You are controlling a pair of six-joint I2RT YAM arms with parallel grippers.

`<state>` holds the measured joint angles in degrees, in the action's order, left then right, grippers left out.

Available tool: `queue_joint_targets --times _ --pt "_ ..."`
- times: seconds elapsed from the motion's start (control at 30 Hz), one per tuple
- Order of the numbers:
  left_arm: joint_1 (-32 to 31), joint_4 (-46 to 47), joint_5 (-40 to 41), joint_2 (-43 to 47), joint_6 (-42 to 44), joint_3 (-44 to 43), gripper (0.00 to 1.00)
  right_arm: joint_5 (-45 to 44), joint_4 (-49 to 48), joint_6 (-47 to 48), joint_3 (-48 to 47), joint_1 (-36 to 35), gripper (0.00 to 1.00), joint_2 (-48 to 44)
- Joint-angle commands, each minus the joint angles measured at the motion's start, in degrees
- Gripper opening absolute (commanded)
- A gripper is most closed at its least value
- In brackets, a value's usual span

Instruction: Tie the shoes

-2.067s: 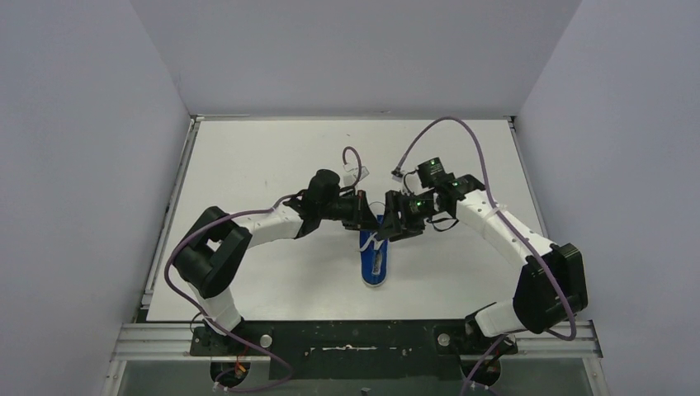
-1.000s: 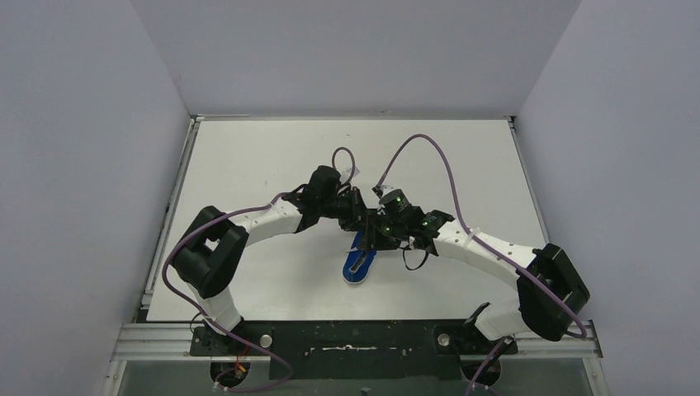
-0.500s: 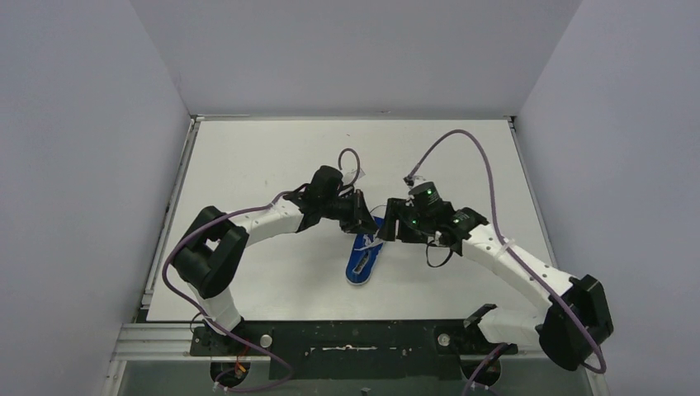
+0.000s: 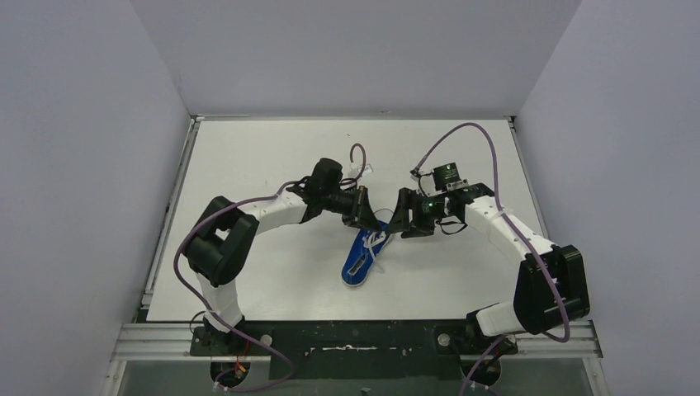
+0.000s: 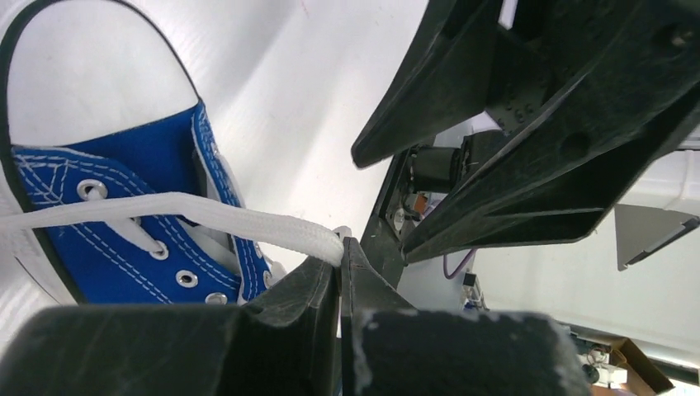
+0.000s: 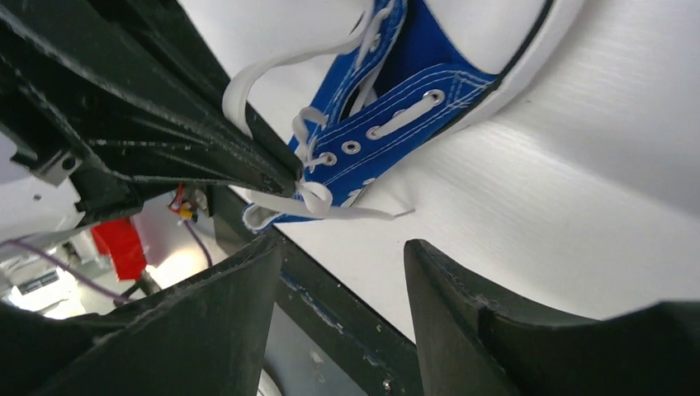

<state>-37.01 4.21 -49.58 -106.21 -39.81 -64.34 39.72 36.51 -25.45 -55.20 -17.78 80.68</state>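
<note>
The blue sneaker (image 4: 360,262) is being seen lying on the white table (image 4: 248,157) near its middle, slanted, with its far end between the two grippers. A white lace (image 5: 206,213) is being pinched between the pressed-together fingers of the left gripper (image 5: 340,254) and is being held slack from the eyelets. The right gripper (image 6: 342,262) is being held spread just beside the sneaker's far end, with nothing between its fingers. A loose lace loop (image 6: 314,198) is lying against the canvas in front of it
</note>
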Motion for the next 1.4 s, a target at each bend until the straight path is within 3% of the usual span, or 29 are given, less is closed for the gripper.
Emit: queue_joint_targets --times 0.0,0.13,0.23,0.4,0.43,0.47,0.8,0.93,1.13,1.27,1.37 --pt "1.66 10.29 -5.15 -0.35 -2.65 -1.07 0.00 11.29 -2.20 4.99 -1.59 0.46 0.56 1.08" --pt "2.58 11.86 -5.45 -1.38 -4.55 -0.70 0.00 9.62 -2.65 5.84 -0.32 0.70 0.57 2.59" --pt "3.58 9.02 -2.81 0.16 -2.31 -0.06 0.17 6.18 -0.75 6.48 -2.41 1.08 0.59 3.75" --pt "4.14 1.85 -0.85 2.44 5.13 0.35 0.32 2.40 3.48 6.30 -8.61 2.06 0.62 6.16" --pt "4.14 0.24 -0.57 2.68 6.44 0.43 0.43 1.89 4.39 5.98 -9.75 2.09 0.62 6.99" --pt "4.21 -0.77 -0.41 2.87 7.56 0.62 0.45 1.80 5.21 5.54 -10.62 2.19 0.62 7.85" --pt "4.11 -1.68 3.23 7.47 9.24 4.70 0.51 2.46 9.13 5.78 -10.45 1.40 0.61 9.72" --pt "4.07 -1.24 6.15 9.36 9.02 8.36 0.51 1.46 9.12 7.51 -5.66 -3.82 0.67 6.19" --pt "4.07 0.25 8.11 12.44 7.05 14.75 0.52 -5.58 -0.25 6.14 1.26 -12.18 0.73 2.15" --pt "3.19 0.03 8.83 14.20 6.21 17.73 0.52 -11.00 -5.36 6.11 2.86 -13.54 0.70 2.49" --pt "1.91 0.09 10.44 15.29 5.15 19.86 0.52 -11.50 -6.41 6.35 3.69 -14.53 0.58 3.56"
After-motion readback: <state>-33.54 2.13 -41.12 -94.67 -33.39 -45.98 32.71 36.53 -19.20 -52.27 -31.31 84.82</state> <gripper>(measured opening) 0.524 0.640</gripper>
